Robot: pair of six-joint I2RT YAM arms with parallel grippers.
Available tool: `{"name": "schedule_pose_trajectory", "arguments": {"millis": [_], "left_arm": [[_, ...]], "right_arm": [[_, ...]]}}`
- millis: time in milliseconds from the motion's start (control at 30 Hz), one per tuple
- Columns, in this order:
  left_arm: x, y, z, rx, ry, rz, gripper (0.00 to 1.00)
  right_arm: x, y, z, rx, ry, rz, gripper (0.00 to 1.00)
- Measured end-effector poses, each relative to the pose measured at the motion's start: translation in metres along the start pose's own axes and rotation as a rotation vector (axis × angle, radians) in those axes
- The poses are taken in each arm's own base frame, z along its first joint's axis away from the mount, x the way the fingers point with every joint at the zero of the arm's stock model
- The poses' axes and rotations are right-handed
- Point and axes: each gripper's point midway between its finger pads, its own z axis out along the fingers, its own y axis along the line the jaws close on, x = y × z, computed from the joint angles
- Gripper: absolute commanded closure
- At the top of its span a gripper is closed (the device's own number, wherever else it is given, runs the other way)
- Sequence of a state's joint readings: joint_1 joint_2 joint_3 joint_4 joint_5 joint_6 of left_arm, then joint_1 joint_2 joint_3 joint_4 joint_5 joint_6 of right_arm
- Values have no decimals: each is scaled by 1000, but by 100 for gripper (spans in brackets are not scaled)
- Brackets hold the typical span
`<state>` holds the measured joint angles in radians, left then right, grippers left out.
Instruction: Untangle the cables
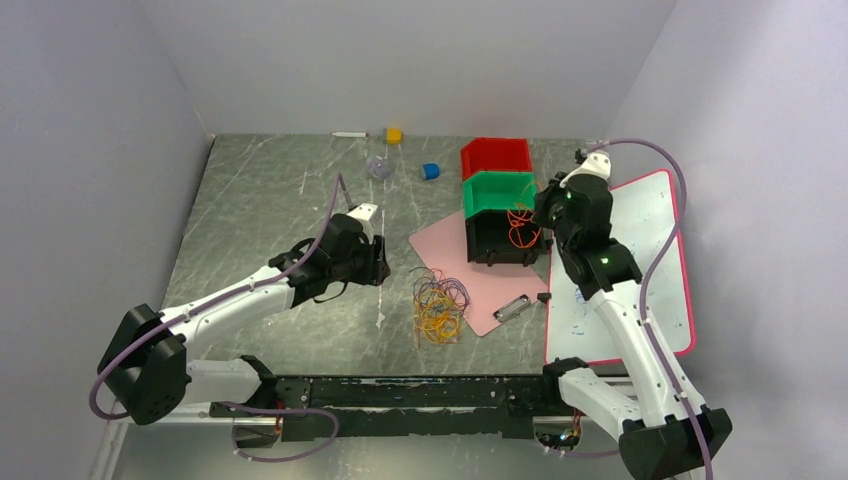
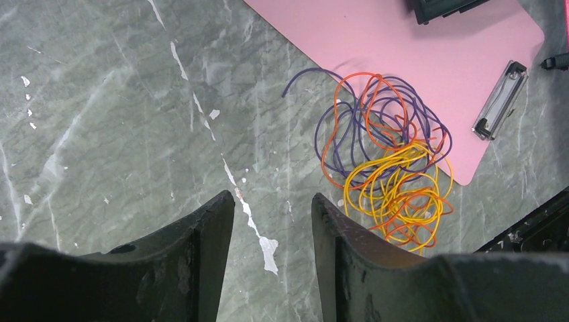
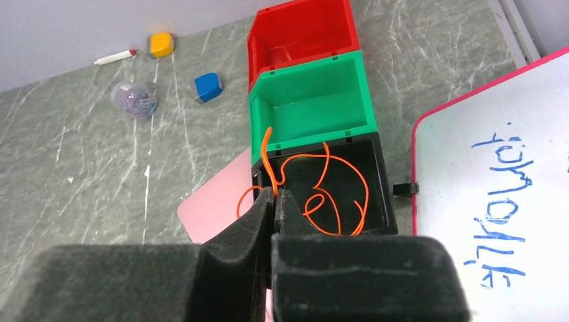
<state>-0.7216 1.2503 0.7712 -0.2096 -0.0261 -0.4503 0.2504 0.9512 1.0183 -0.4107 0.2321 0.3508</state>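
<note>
— Why was your right gripper (image 3: 276,196) above the black bin (image 3: 384,194)?
— It pinched one orange cable (image 3: 366,194), probably to sort it there. Your left gripper (image 2: 272,221), half-wide and empty, waited left of the cables (image 2: 389,168) tangled at the pink clipboard (image 2: 402,40)'s near edge.

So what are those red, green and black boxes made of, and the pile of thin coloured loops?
The red open box, green open box and black open box look like moulded plastic: even colour, slight sheen, crisp rims. The thin orange, yellow and purple loops seem plastic-coated wire, smooth and holding springy curves; no metal core shows.
</note>
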Motion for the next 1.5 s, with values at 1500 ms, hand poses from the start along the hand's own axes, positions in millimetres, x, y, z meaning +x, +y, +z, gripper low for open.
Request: {"name": "schedule_pose_trajectory", "arguments": {"millis": [1500], "left_arm": [[2,-4,1,19,15,1,47]], "right_arm": [[184,-54,101,207,470,-74,88]]}}
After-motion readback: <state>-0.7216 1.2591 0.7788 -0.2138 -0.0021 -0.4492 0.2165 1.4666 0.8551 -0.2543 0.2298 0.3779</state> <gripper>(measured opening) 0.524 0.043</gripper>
